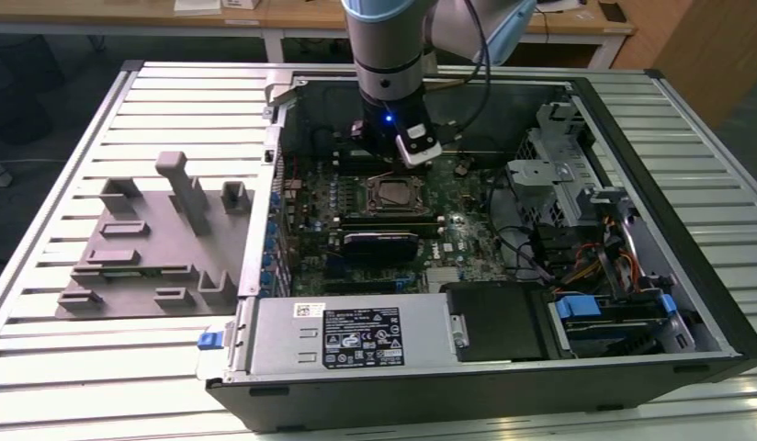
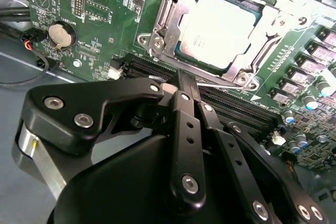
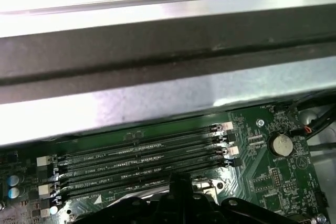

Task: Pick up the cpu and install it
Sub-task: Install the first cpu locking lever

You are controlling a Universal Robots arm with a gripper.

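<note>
The cpu (image 2: pixel 220 24) lies flat in the motherboard socket, its shiny silver top showing inside the metal frame (image 2: pixel 160 30); in the exterior view the cpu (image 1: pixel 395 195) sits mid-board in the open computer case. My gripper (image 2: pixel 181 83) hovers just off the socket's edge, over the black memory slots (image 2: pixel 236 111), and its fingers are shut together with nothing between them. In the exterior view the gripper (image 1: pixel 393 165) hangs from the arm right behind the socket. The gripper tip (image 3: pixel 176 182) also shows above the memory slots (image 3: pixel 142 156) in the first wrist view.
A grey tray (image 1: pixel 152 243) with upright fixtures lies at the exterior view's left of the case. A black finned block (image 1: pixel 381 244) sits in front of the socket. The power supply (image 1: pixel 354 335), drive cage (image 1: pixel 557 179) and cables (image 1: pixel 575 262) crowd the case. A coin battery (image 2: pixel 61 34) sits near the socket.
</note>
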